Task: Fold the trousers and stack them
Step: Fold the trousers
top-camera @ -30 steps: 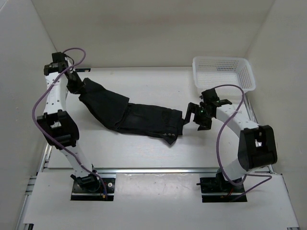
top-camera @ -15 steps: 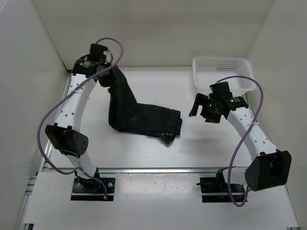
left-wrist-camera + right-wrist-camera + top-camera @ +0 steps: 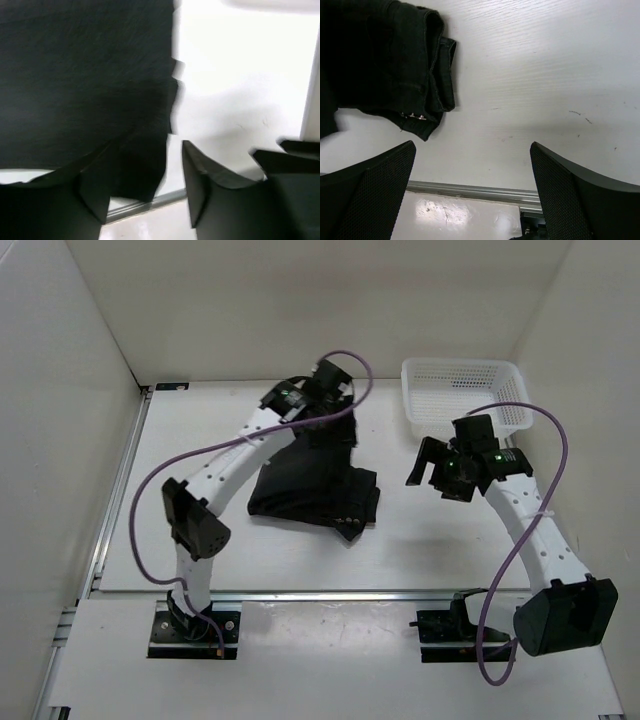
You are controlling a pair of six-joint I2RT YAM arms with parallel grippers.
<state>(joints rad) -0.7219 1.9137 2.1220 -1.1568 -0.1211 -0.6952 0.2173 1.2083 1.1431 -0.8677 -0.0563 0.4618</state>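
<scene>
The left arm reaches across the middle of the bench [image 3: 450, 540]. Its left pincer [image 3: 338, 412] sits above the far edge of the trousers [image 3: 300, 485] with black cloth draped down from it. The left wrist view is blurred and shows some pale bench in the gap, so the hold cannot be read for certain. The rest of the garment lies flat as a dark heap at mid-bench. Its long axis runs roughly left to right, and the bunched, studded end points right and toward the arms. That end lies nearward and slightly right of the left pincer, which is where the raised leg would need to come down to close the fold. The right pincer [image 3: 422, 460] hovers just right of that end, apart from it, jaws spread wide and empty. The white basket [image 3: 465, 365] stands beyond.
</scene>
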